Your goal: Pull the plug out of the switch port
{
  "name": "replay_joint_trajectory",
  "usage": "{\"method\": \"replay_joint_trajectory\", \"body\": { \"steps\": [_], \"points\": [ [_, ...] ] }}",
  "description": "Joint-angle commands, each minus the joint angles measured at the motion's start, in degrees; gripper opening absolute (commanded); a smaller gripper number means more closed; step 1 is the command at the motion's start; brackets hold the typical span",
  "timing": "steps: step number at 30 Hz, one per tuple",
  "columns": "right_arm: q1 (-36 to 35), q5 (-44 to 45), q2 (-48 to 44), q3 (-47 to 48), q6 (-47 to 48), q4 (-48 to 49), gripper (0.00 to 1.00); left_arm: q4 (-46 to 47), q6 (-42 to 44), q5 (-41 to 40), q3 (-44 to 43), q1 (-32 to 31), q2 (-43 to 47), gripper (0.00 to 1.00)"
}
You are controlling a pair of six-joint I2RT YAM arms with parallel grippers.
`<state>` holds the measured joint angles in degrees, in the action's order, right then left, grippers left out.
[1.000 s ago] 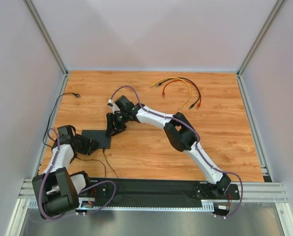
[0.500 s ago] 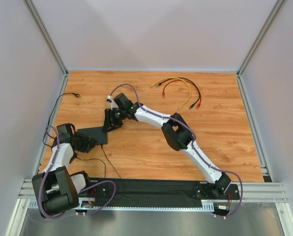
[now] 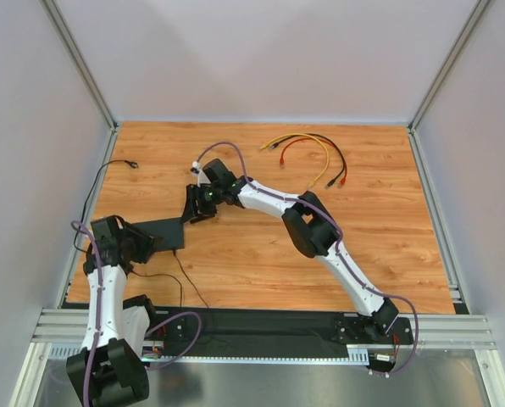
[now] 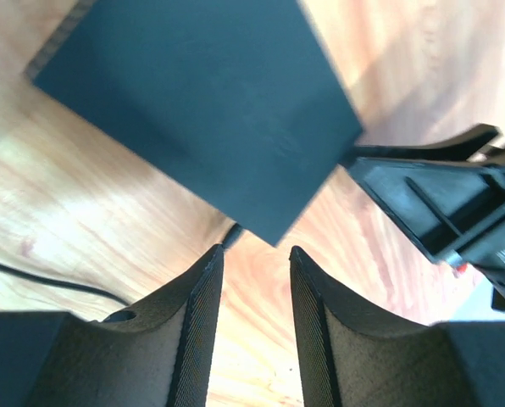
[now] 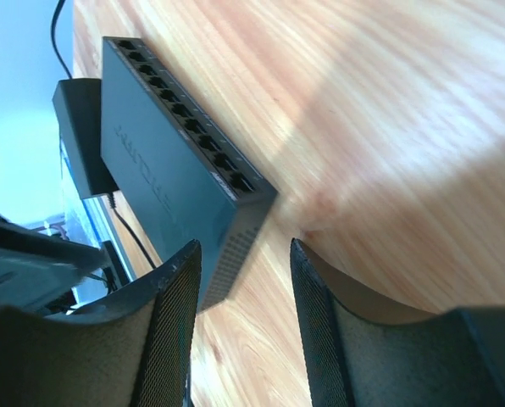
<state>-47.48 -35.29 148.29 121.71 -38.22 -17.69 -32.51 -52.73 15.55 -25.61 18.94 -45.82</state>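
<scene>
left gripper and right gripper: jaws open. switch seems light, rigid, may slide on the surface; pinch the plug at its 5 o'clock corner.

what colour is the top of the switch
Matte black, with an embossed brand name; the switch top shows best in the left wrist view.

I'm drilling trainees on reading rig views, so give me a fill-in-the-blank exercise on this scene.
The switch is ___ in colour.
The left pincer and right pincer both stand ___.
The table has a top of ___.
The loose cables lie toward the far ___ corner.
Missing: black; open; wood; right.
</scene>
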Motion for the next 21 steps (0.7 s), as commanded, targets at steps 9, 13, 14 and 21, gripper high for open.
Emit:
{"method": "replay_joint_trajectory", "body": {
  "steps": [9, 13, 14, 21],
  "points": [
    [1.0, 4.0, -9.9, -9.5, 5.3, 2.3, 0.51, 1.8, 7.4, 9.6, -3.4, -0.1, 5.5, 0.49],
    [1.0, 5.4, -11.4, -11.0, 6.7, 1.4, 0.52, 2.0, 9.2, 11.3, -4.1, 0.0, 4.7, 0.49],
    [1.1, 5.6, -12.1, -11.9, 6.9, 1.2, 0.53, 1.7, 10.4, 11.3, -4.5, -0.1, 3.8, 0.49],
    [1.1, 8.4, -17.0, -17.5, 8.9, 0.4, 0.59, -2.6, 17.1, 10.9, -11.9, 0.0, -2.2, 0.49]
  ]
}}
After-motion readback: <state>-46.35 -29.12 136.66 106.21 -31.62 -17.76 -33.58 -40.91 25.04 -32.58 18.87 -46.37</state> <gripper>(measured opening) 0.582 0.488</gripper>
